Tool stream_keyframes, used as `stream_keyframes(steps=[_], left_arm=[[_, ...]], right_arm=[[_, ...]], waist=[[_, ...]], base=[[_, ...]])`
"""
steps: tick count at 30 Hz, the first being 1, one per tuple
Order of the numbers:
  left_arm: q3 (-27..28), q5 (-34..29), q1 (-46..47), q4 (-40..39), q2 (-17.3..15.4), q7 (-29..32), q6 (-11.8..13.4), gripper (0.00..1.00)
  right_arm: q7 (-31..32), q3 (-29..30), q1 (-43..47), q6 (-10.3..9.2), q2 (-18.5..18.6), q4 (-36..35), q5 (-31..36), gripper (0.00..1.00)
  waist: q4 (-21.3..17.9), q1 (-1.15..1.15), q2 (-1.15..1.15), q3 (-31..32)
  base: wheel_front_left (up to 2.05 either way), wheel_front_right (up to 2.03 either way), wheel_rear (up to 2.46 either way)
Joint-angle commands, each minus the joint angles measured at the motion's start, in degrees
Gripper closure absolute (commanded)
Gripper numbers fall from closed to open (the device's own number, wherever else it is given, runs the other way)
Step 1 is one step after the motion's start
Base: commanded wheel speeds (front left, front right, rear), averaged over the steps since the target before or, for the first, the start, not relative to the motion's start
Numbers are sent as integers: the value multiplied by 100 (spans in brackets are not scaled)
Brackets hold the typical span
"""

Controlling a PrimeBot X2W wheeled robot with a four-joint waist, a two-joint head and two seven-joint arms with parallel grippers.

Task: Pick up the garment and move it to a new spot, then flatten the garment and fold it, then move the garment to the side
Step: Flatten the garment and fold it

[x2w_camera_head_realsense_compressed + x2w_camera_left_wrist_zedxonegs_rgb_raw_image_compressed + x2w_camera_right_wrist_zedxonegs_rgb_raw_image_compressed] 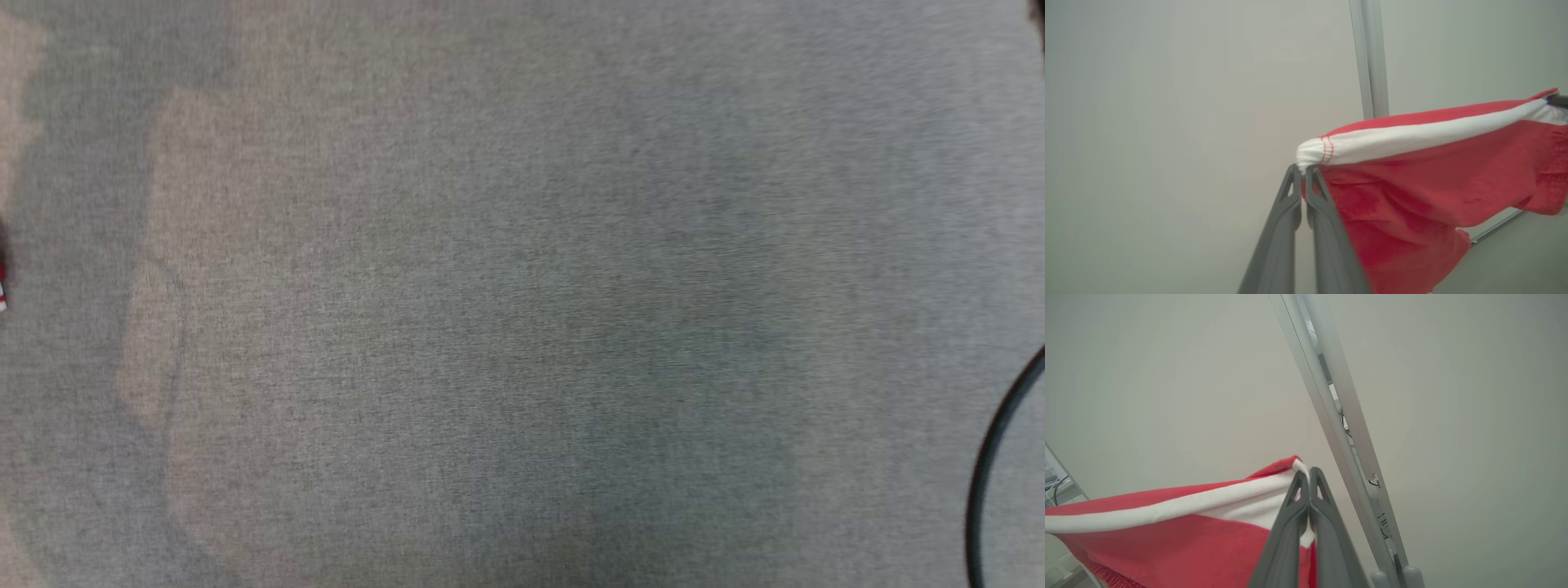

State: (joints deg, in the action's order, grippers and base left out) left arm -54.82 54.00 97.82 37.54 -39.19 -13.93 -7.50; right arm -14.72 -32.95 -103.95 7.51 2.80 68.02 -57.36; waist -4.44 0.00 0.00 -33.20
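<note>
Garment (pixel 1412 183) taut | left fingers (pixel 1284 220) clamp one end | right fingers (pixel 1286 531) clamp the other

Wide open room over the grey worktop (pixel 522 294), from the middle through to the far edge. Dark cable (pixel 986 469) looping in at the near right edge. Aloft, garment (pixel 1412 183) stretched from left gripper (pixel 1303 168) to right gripper (pixel 1308 470), barring that gap; aluminium post (pixel 1370 57) just behind.
</note>
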Motion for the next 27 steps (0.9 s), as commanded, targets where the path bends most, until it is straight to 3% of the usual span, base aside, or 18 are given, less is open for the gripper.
stream_keyframes(steps=[1,8,11,19,27], left_arm=[[-49,129,-189,55,27,-83,4,100],[-16,341,-841,-386,-26,-126,3,100],[422,434,-1682,-1068,-107,-125,2,100],[1362,8,-3864,-2374,25,-126,1,100],[1846,-617,-6022,-2845,427,-127,-1,100]], right_arm=[[-64,-112,201,-3,29,-64,31,100],[-65,-461,805,-2,21,-535,-91,100],[-65,-673,1448,-2,27,-983,-226,100],[-55,-740,3237,-2,552,-2245,-184,100],[-56,-719,5206,-2,1087,-3432,-418,100]], waist=[[138,0,0,-277],[186,0,0,-420],[147,0,0,-277],[213,0,0,383],[317,0,0,1242]], base=[[0,0,0],[0,0,0],[0,0,0],[0,0,0],[0,0,0]])
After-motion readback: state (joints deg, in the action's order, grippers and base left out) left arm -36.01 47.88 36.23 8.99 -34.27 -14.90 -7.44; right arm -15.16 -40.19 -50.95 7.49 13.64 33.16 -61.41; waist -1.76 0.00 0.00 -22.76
